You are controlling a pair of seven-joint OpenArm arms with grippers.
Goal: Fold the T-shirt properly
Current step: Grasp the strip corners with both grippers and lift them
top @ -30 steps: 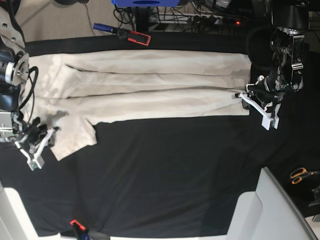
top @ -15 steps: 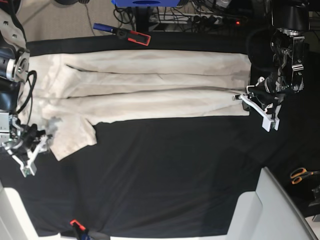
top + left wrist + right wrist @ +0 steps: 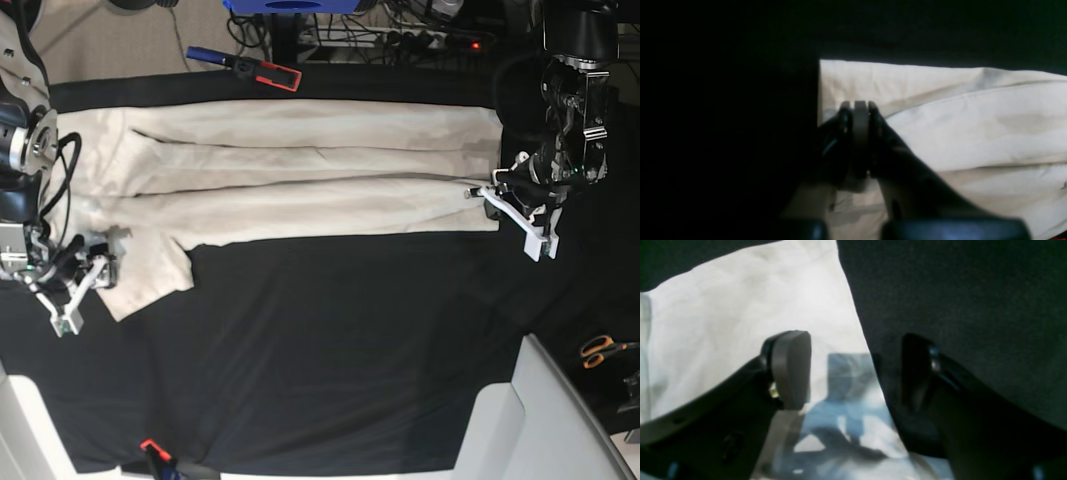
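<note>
2 grippers are working the T-shirt, lying across the frame's upper half. Right gripper, lower left, is gaping over the sleeve; left gripper is pinching the hem. Regrasping should take the sleeve edge squarely.

Cream shirt on black cloth, with scattered bright accents

The T-shirt is plain cream, unprinted, shaded greyer along its folds; in the right wrist view it reads near white with a bluish shadow. The table cloth under it is solid black. The left gripper at 3 o'clock and the right gripper at 9 o'clock have dark fingers with white brackets. At 12 o'clock lies a clamp, blue, black and red. At 4 o'clock, scissors show orange handles.
</note>
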